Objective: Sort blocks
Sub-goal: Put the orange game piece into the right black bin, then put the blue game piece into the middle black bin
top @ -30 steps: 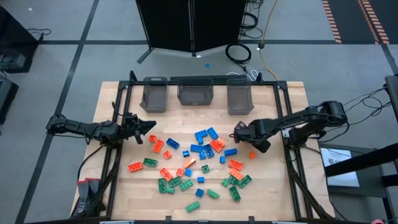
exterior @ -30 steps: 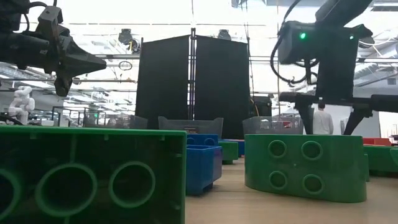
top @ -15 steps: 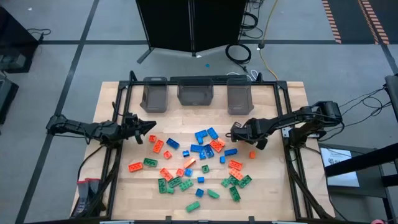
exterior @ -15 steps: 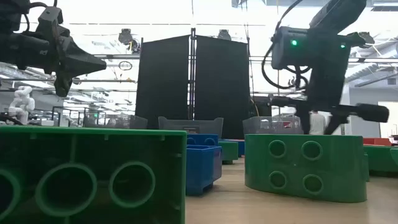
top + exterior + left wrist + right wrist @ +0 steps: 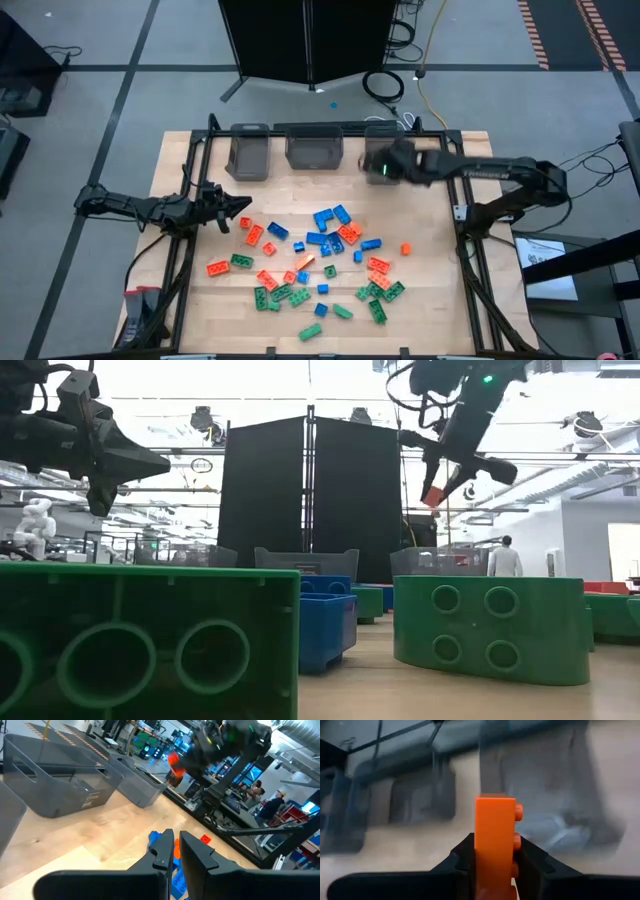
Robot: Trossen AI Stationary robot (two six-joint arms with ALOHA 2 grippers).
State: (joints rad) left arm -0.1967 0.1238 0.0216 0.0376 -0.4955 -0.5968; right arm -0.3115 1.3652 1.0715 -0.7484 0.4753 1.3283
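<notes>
- right claw (image 5: 372, 167) clenched on an orange brick (image 5: 494, 845), brick upright between the two fingers, studs to one side; same brick shows red-orange under the claw in the low view (image 5: 432, 494)
- claw raised well above the counter (image 5: 440, 320), at the near edge of the right bin (image 5: 385, 150)
- beyond the claw: middle bin (image 5: 314, 151) and left bin (image 5: 249, 154) in a row with the right one along the counter's far edge
- rest of the blocks (image 5: 318, 262) loose on the counter, toward its near side from the right claw, green, blue and orange mixed; one lone orange brick (image 5: 406, 249) sits apart at the pile's right side
- left claw (image 5: 238, 205) off the counter surface at the left side, well apart from the right claw, pointing at the pile; fingers (image 5: 163, 851) close together with a narrow gap, nothing between them
- low view: big green blocks (image 5: 490, 628) close to the camera, a person (image 5: 505, 557) standing far off in the room
</notes>
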